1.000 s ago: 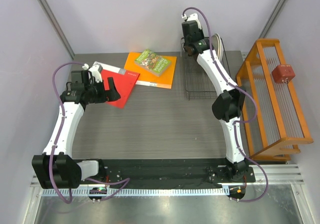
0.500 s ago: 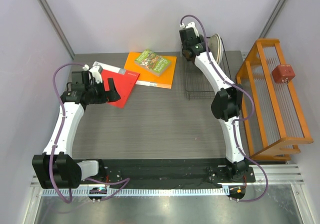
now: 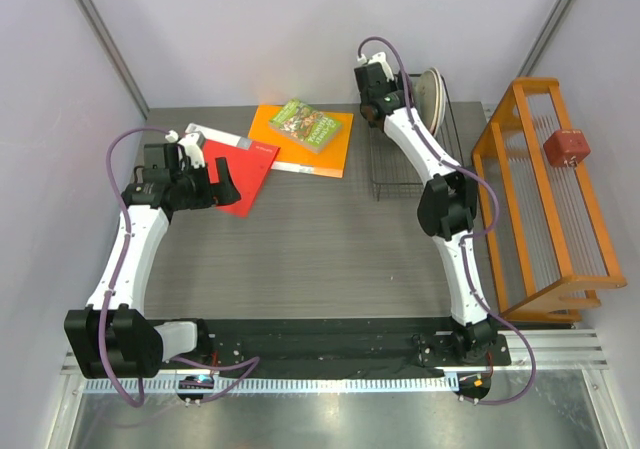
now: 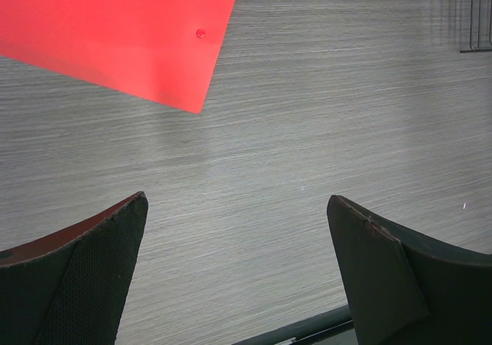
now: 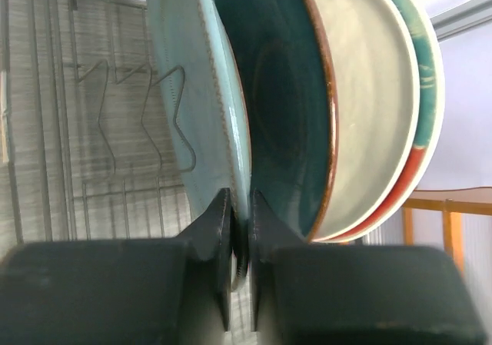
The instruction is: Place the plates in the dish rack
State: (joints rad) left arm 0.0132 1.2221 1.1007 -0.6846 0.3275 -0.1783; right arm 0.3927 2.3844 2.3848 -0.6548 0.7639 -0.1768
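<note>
Right tool [image 5: 241,210] clamped on the rim of the grey-green plate [image 5: 192,84], which stands upright in the dish rack [image 3: 400,164] against three other plates [image 5: 361,107]. Its arm has shifted left, uncovering the stack; loading seems nearly finished. Left tool [image 4: 238,268], fingers apart, hovers above the table [image 4: 307,130].

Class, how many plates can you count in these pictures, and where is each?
4, all on edge in the wire rack: grey-green plate, its rim pinched by the right gripper; then dark teal plate, cream plate, red plate. None seems hidden.
</note>
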